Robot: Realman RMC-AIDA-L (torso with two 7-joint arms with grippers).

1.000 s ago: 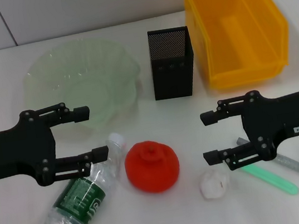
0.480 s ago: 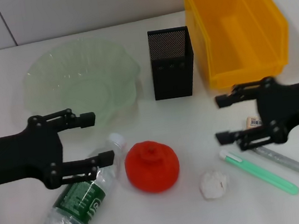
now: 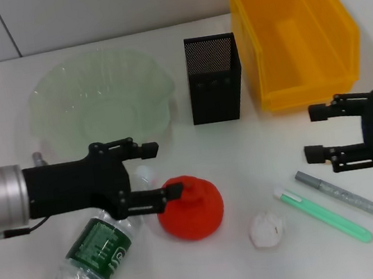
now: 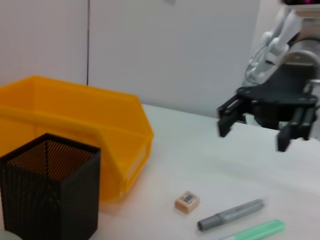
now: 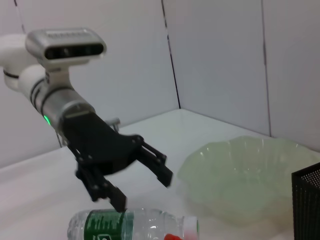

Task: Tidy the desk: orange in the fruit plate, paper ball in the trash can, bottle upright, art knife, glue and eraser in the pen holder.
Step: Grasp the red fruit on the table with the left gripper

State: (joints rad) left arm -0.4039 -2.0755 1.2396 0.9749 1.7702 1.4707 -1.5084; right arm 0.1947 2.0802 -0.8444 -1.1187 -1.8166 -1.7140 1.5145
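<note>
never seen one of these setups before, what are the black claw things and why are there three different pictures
The black claws are the grippers of a two-armed robot. One picture comes from a camera on its head, looking down at the desk; the other two come from cameras on its wrists, so each mostly shows the opposite arm.

The left gripper is open, reaching over the lying bottle toward the orange, a red-orange toy fruit. The right gripper is open too, off to the right in front of the trash can, a yellow bin. Neither holds anything.

Also on the desk: the pale-green fruit plate, the black mesh pen holder, a paper ball, a green pen-like tool, a grey one, and the small eraser.
</note>
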